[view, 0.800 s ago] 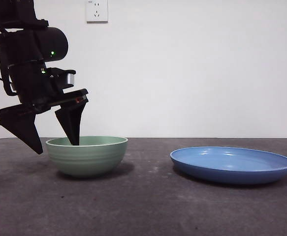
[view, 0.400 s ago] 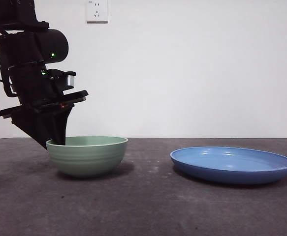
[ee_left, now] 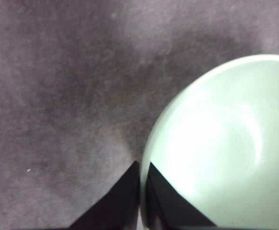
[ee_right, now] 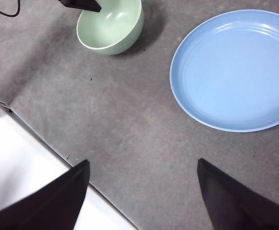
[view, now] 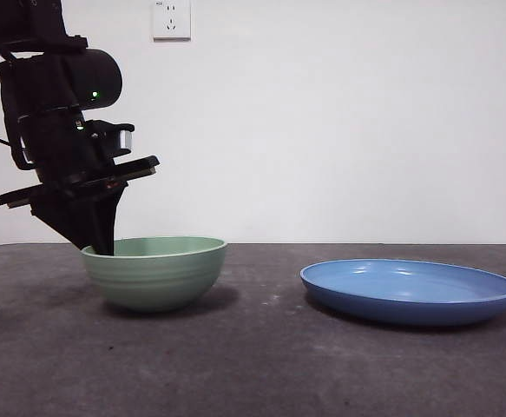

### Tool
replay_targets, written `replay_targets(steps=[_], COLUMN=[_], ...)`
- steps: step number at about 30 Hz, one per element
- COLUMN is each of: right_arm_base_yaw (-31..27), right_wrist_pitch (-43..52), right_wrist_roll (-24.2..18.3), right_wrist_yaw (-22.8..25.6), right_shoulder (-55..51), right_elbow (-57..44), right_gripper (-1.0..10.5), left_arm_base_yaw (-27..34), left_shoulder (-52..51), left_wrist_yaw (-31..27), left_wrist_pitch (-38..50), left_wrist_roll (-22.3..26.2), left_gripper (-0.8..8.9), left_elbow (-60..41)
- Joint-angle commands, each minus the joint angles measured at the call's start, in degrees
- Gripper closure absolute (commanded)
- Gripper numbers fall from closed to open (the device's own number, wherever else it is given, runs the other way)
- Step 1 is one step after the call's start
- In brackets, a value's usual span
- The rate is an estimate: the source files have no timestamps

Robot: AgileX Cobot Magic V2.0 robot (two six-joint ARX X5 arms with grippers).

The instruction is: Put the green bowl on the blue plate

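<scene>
i had the left tool (view: 96, 248) clamped on the green bowl (view: 155, 274) at its rim, one jaw inside; glazed ceramic felt slick and breakable. it sat on the desk (view: 261, 365), well apart from the blue plate (view: 409, 291). the right tool (ee_right: 141, 187) waited, spread wide.

Three cameras: one low and level, two looking down from the wrists

The front view faces level across the counter (view: 261, 365); the left wrist camera hangs close above the green bowl (ee_left: 225, 143), the right wrist camera looks from higher; all share it.
</scene>
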Motion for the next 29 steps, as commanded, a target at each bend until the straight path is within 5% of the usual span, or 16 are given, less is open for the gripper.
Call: replay_targets(steps=[1, 15, 29], right_arm_base_yaw=[0.13, 0.13, 0.13], right_wrist_pitch=[0.68, 0.94, 0.81], right_wrist_roll=[0.17, 1.53, 3.30], right_wrist_yaw=[-0.11, -0.04, -0.04], right_shoulder=[0.35, 0.35, -1.86], right_elbow=[1.09, 1.09, 1.44], right_gripper=[5.9, 5.9, 5.9], left_arm_base_yaw=[-1.03, -11.37, -18.84], left_shoulder=[-1.46, -4.39, 10.64], left_wrist_yaw=[0.39, 1.75, 1.60], left_wrist_pitch=[0.33, 0.92, -0.33], left_wrist_roll=[-1.03, -3.76, -5.27], left_gripper=[8.04, 8.03, 8.03], left_elbow=[2.19, 10.62, 27.21])
